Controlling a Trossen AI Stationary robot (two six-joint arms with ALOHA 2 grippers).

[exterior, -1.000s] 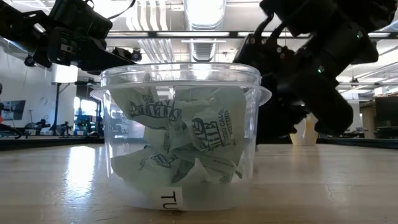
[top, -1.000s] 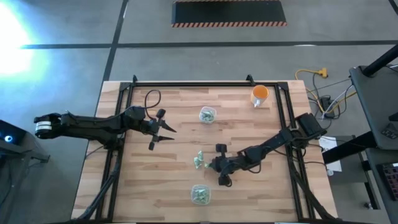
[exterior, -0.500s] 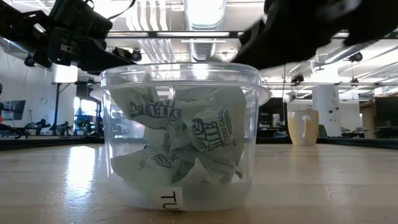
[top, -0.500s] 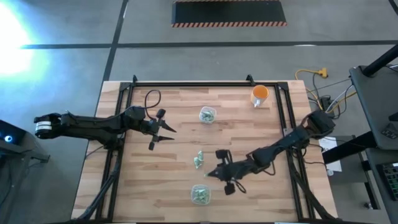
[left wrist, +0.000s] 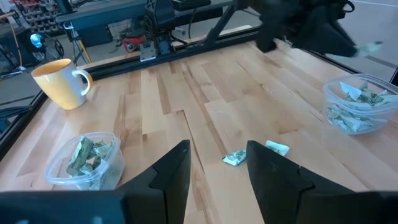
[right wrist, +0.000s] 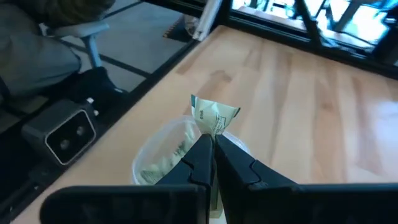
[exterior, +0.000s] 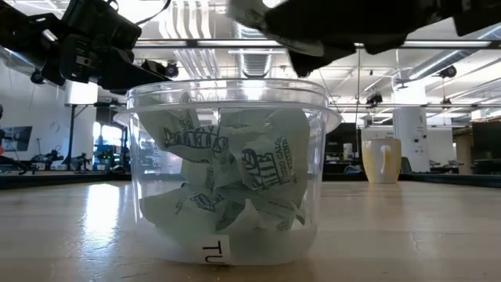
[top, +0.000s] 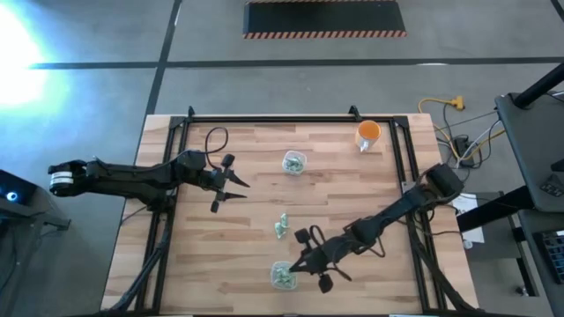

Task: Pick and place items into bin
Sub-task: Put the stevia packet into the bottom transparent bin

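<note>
My right gripper (top: 293, 265) hovers over the near clear bin (top: 284, 276), shut on one pale green-and-white wrapped piece (right wrist: 215, 116). That bin (exterior: 227, 172) holds several such pieces. Two loose pieces (top: 282, 226) lie flat on the table's middle, seen also in the left wrist view as pieces (left wrist: 235, 158). A second clear tub (top: 293, 163) with pieces stands farther back. My left gripper (top: 234, 184) waits open above the table's left half, its fingers (left wrist: 180, 168) touching nothing. My right gripper pinches the wrapped piece by its lower edge (right wrist: 213, 131) between the two fingertips. The fingers slant down from the table's right side. The piece is lifted clear and sticks out beyond the fingertips, above the near bin's open top (right wrist: 163, 144).
An orange cup (top: 368, 134) stands near the far right corner of the table. Black frame rails (top: 398, 150) run along the left, right and far sides. Bare wood lies between the two tubs and to the left of the near bin.
My right gripper has moved from the loose pieces at the table's middle toward the near edge and now stands over the near bin, carrying one wrapped piece lifted clear. The left arm has kept still.
</note>
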